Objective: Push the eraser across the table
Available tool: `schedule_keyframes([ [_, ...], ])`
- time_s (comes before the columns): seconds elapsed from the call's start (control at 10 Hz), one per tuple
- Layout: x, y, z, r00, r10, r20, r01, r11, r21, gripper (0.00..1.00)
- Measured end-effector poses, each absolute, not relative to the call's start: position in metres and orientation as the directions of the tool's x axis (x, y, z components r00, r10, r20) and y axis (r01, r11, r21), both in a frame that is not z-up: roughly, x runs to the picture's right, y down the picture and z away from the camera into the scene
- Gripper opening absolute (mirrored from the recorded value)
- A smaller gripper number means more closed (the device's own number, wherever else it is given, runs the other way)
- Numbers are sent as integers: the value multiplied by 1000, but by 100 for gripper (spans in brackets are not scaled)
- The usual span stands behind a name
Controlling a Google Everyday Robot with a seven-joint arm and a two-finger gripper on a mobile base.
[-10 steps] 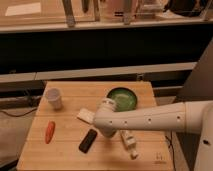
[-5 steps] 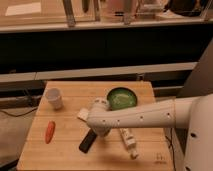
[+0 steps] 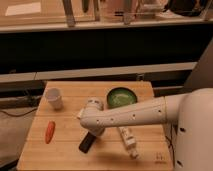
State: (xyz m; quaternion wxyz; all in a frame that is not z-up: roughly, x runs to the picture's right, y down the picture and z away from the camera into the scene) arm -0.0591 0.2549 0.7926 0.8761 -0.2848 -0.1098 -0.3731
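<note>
The eraser (image 3: pixel 86 143), a small flat black bar, lies at a slant on the wooden table (image 3: pixel 65 156), left of centre and near the front. My white arm reaches in from the right. Its gripper (image 3: pixel 94 132) is shut, points down, and sits right at the eraser's upper right end. I cannot tell whether they touch. Nothing is held in the gripper. The arm's wrist hides the tabletop just behind the eraser.
A white cup (image 3: pixel 54 98) stands at the back left. An orange carrot (image 3: pixel 49 131) lies near the left edge. A green bowl (image 3: pixel 121 97) sits at the back right. A white bottle (image 3: pixel 128 141) lies on its side right of the eraser.
The end of my arm has swung left and down, from the table's middle to the eraser's upper end. The eraser has not moved.
</note>
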Motion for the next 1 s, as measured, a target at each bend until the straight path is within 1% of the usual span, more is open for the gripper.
schedule_keyframes([
  [1.0,-123,246,808,598,-681,422,800,479,-361,0],
])
